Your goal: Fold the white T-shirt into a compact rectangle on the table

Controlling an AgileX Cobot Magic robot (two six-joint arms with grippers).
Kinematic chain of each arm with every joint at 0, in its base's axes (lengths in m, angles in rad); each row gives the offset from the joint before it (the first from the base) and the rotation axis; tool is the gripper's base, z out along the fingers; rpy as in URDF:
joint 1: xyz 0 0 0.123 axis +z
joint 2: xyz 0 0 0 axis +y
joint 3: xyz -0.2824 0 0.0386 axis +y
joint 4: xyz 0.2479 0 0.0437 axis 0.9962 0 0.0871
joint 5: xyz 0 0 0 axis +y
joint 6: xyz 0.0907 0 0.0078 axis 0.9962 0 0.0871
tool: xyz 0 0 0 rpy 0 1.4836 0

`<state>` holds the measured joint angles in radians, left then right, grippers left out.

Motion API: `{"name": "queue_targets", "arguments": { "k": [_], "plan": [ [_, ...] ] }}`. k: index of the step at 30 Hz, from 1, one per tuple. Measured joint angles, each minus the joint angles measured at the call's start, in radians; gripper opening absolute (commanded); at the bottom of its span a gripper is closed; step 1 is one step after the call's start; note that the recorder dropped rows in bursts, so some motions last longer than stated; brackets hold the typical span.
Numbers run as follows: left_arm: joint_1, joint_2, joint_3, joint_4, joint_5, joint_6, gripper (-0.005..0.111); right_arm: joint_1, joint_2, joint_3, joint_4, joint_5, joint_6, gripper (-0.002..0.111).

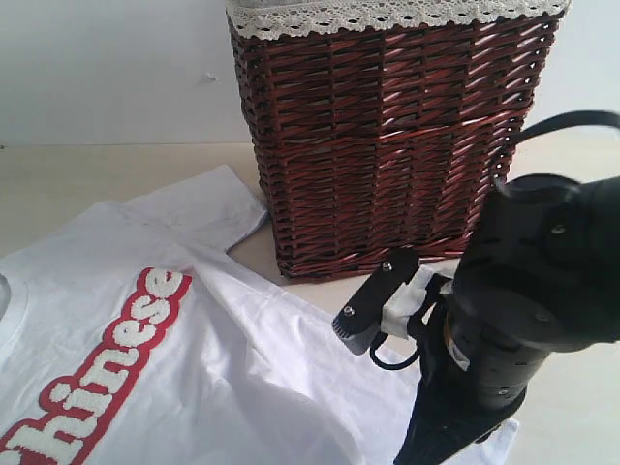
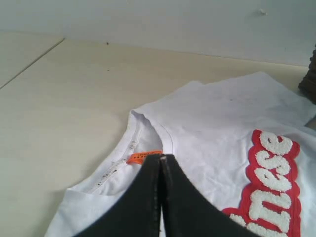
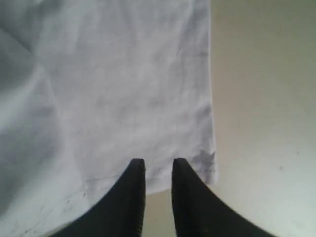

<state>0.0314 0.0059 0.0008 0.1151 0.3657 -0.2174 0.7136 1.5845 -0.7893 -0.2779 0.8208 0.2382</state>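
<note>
- The left gripper (image 2: pixel 160 158) is clenched, its two black jaws pressed flat together with nothing between them. It points nearly sideways, well above the table, the neck opening of the white T-shirt (image 2: pixel 222 118) and the orange tag (image 2: pixel 143 156) lying beyond its tip.
- The right gripper (image 3: pixel 158 165) has its jaws a narrow slit apart and nothing caught in them. The tips sit right at the shirt's hem (image 3: pixel 148 182), close to a bottom corner (image 3: pixel 210 168).
- Only the left wrist view shows the collar (image 2: pixel 148 126) and the tag. It also shows the red-edged lettering (image 2: pixel 271 182) running off past the jaws.
- Only the right wrist view shows the hem and the straight side edge, with bare table (image 3: pixel 266 98) just beyond both.
- Only the exterior view shows much of the dark wicker basket (image 1: pixel 387 145) with its lace trim (image 1: pixel 387 15). It stands on the table (image 1: pixel 58 184), and the shirt's spread sleeve (image 1: pixel 203 208) lies just beside the basket's foot.
- In that view the right arm (image 1: pixel 533 291) bulks over the lower right, hiding its own jaws. The left gripper is outside that picture.
- The shirt lies spread flat, print up, with mild wrinkles.
- Open tabletop (image 2: pixel 64 108) stretches well past the collar side to the wall (image 2: pixel 148 19). The basket closes off the sleeve side.
</note>
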Motion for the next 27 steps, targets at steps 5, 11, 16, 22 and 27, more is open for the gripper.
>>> {"name": "queue_targets", "arguments": {
  "k": [5, 11, 16, 22, 27],
  "plan": [
    [0.0, 0.0, 0.0, 0.0, 0.0, 0.0, 0.0, -0.109, 0.2, 0.0, -0.008, -0.048, 0.021, 0.013],
    [0.0, 0.0, 0.0, 0.0, 0.0, 0.0, 0.0, -0.154, 0.35, -0.088, -0.351, -0.012, 0.227, 0.0],
    [0.0, 0.0, 0.0, 0.0, 0.0, 0.0, 0.0, -0.202, 0.385, -0.216, -0.374, 0.005, 0.223, 0.0],
    [0.0, 0.0, 0.0, 0.0, 0.0, 0.0, 0.0, -0.204, 0.252, -0.258, -0.181, -0.029, 0.027, 0.006],
    [0.0, 0.0, 0.0, 0.0, 0.0, 0.0, 0.0, -0.187, 0.139, -0.258, 0.42, 0.083, -0.549, 0.04]
  ]
}}
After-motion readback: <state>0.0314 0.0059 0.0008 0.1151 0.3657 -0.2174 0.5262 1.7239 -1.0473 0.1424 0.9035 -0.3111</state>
